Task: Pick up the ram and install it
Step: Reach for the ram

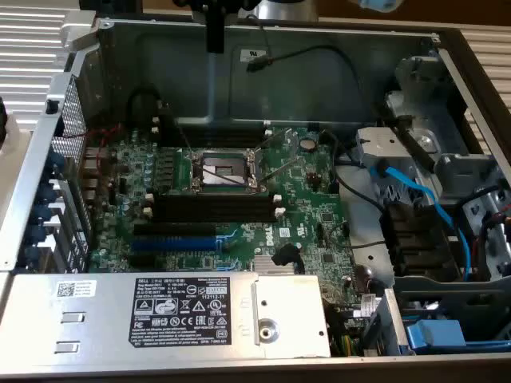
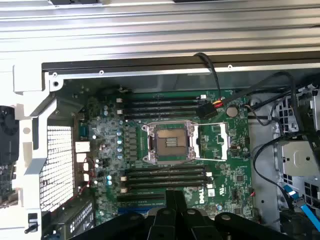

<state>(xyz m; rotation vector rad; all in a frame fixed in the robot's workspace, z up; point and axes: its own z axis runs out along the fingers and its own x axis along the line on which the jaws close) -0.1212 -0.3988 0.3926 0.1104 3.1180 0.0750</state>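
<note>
One black claw [image 2: 175, 206] shut tight, high over the green board [image 1: 239, 199] in the open computer case [image 1: 160, 72], thin dark strip [image 1: 215, 32] at its tip, ram or finger, cannot tell.

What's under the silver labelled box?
The motherboard and blue slot reach the edge of the box. Whatever sits beneath is covered by its top and cannot be seen.

So the gripper [image 2: 174, 197] hangs jaws closed over the green board [image 2: 240, 165], bare CPU socket [image 2: 170, 142] in the middle, black slots [image 2: 165, 176] on both sides of it, a black cable [image 2: 216, 82] running onto the board.
</note>
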